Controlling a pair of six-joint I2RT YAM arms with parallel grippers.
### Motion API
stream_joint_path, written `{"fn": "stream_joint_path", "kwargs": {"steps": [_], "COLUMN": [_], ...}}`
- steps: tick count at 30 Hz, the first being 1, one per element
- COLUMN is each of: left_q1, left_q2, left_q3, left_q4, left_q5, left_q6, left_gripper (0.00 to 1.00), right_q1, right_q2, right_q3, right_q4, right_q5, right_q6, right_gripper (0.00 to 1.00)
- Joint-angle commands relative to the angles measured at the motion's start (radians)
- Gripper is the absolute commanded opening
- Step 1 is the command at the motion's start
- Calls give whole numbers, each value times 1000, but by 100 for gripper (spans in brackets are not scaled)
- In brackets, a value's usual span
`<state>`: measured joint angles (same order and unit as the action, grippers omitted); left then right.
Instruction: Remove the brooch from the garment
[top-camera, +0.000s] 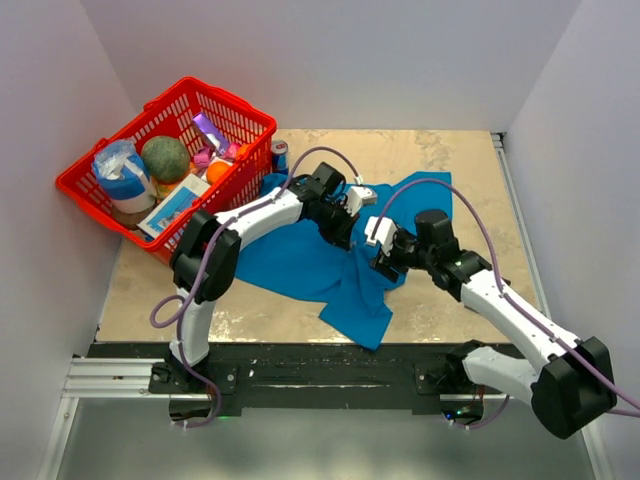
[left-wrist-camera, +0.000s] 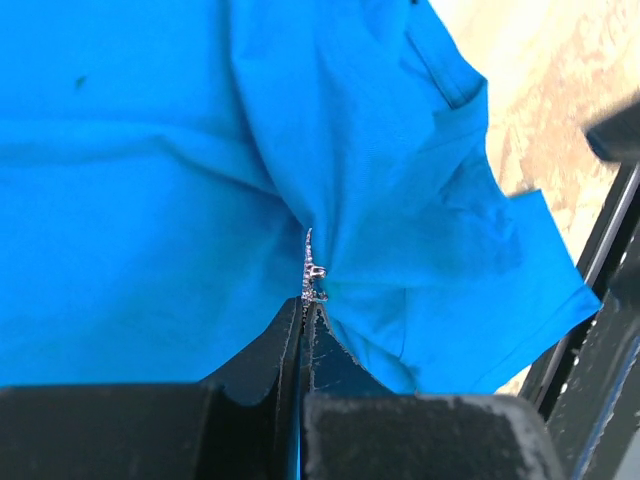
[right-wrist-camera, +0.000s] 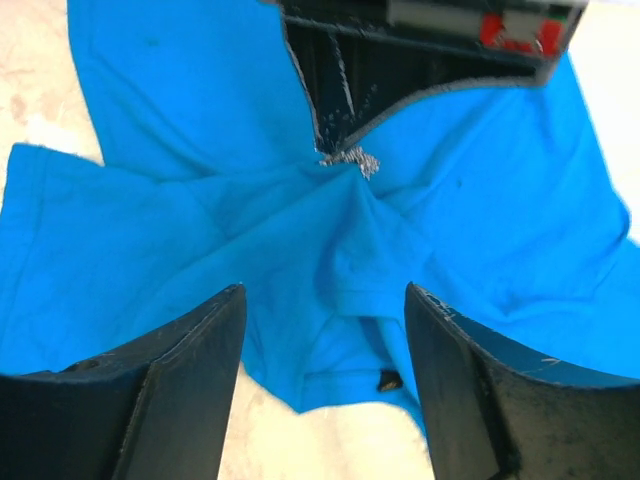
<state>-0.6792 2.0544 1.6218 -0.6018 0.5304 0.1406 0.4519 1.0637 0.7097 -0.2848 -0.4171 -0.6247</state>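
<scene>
While the left hand is clenched on the brooch at its fingertips, garment bunched around them, right hand released just opposite, raised cloth folds between, red basket well apart.

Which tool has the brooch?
The left tool: its jaws are pinched shut on the brooch, where the garment bunches. The right tool stands open, holding nothing.

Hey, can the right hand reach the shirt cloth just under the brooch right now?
Probably yes. The right hand is open facing bare shirt below the brooch; the left hand pinches the brooch from the far side only.
</scene>
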Motion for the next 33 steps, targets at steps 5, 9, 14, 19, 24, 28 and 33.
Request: {"fn": "stream_joint_path", "kwargs": {"steps": [5,9,14,19,24,28,33], "left_q1": [26,26,32,40,46,50,53], "left_q2": [4,-14,-31,-33,-36,-43,-36], "left_q3": [70,43,30,33,36,32,36], "left_q4": [-9,-10,-19,-21,-23,-26,-21], "left_q5": [2,14,17,36,46,46,48], "left_q6": [-98,-105,-102,-99,-98,-91,-90], "left_gripper": [0,0,0,0,0,0,0], "right_q1": [154,224,249,268,268,268,269], "right_q2": [122,165,202,229,265,286,295], "right_q3": [8,-15,-12,-22,-24,-29,-33], "right_q4": [209,326,400,446,444,460,441], "right_q5": [165,297,371,443,433,451,422], "right_q6": [115,143,154,102,75,83,85], "right_gripper": [71,72,72,72,72,66,50]}}
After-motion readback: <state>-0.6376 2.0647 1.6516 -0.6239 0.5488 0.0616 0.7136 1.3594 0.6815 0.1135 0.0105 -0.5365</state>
